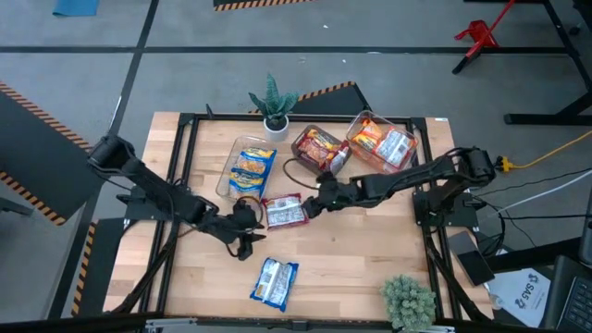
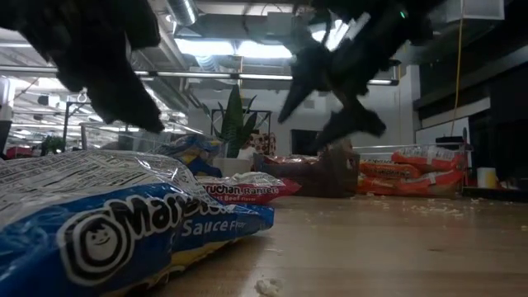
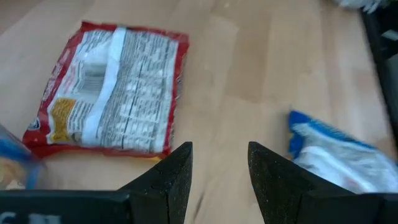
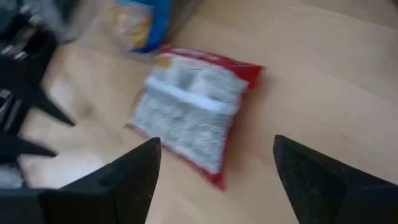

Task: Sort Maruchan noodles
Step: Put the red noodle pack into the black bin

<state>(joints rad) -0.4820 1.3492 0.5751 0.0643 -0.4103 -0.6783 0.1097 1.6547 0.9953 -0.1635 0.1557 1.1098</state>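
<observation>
A red noodle packet (image 1: 284, 211) lies flat on the table, its printed back up, between my two grippers; it also shows in the left wrist view (image 3: 109, 90), the right wrist view (image 4: 193, 102) and the low view (image 2: 247, 188). A blue packet (image 1: 275, 282) lies flat near the table's near edge (image 2: 124, 231) (image 3: 336, 155). My left gripper (image 1: 248, 239) (image 3: 219, 149) hovers open just to the near-left of the red packet. My right gripper (image 1: 313, 205) (image 4: 216, 146) hovers wide open just right of it. Neither gripper touches a packet.
Three bins stand toward the far edge: one with blue-yellow packets (image 1: 250, 166), one with red packets (image 1: 319, 146), one with orange packets (image 1: 384, 141). A potted plant (image 1: 273, 102) stands at the far edge and another (image 1: 407, 301) at the near right corner.
</observation>
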